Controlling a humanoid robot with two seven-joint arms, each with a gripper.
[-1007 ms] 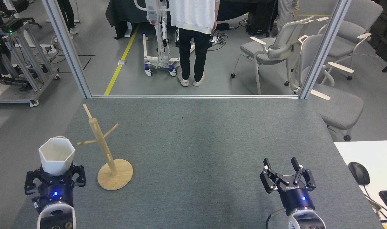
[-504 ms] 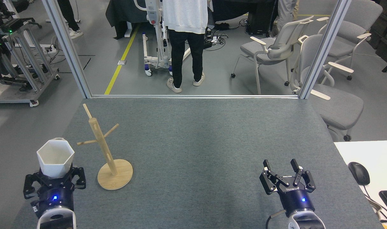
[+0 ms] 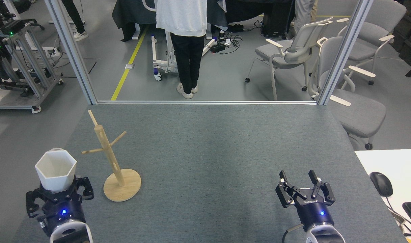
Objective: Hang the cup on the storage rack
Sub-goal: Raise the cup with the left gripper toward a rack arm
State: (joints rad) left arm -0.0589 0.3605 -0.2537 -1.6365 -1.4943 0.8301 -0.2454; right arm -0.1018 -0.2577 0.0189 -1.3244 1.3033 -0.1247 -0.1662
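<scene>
- Head view looks down on a grey felt-covered desk (image 3: 212, 152), with both arms entering from the near edge.
- Left claw (image 3: 58, 189) sits at the near-left corner of the desk, wrist pointing away from the camera and fingers reaching upward in the view; a blue light glows on its body.
- Its dark fingers (image 3: 85, 187) are clenched around the lower, narrow part of the cup (image 3: 56, 169), grasping it.
- White and six-sided, the cup stands upright with its open mouth facing up; a small tab shows at the far edge of its rim.
- Just right of the cup and apart from it stands the storage rack (image 3: 112, 162), its round wooden base flat on the desk.
- From this angle the rack's slim post leans up and to the left, with thin pegs angling out to the left and right; nothing hangs on them.
- Right claw (image 3: 303, 179) rests at the near-right of the desk, well apart from the rack, also pointing away from the camera.
- Its two fingers are spread with a clear gap between them, released and holding nothing.
- Beyond the desk's far edge a person (image 3: 185, 44) in a white top and dark trousers stands on the floor, with grey chairs (image 3: 293, 50) to the right.
- A dark mouse (image 3: 381, 184) lies on a white surface at the far right.
</scene>
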